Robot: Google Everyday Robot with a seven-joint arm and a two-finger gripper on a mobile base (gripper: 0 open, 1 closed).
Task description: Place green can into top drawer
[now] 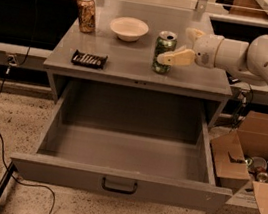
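The green can (162, 48) stands upright on the cabinet top, right of centre, with a green mottled label and a silver top. My gripper (175, 45) reaches in from the right at can height and is open. Its near cream finger (176, 58) lies across the front right of the can, and the far finger (193, 34) sits behind and to the right of it. The fingers are not closed on the can. The top drawer (120, 182) is pulled fully out below, grey and empty, with a small dark handle on its front panel.
On the cabinet top (130, 65) there are an orange-brown can (86, 14) at the back left, a white bowl (129, 28) and a dark flat packet (88, 60). An open cardboard box (251, 163) with items stands on the floor at right. Cables lie on the floor at left.
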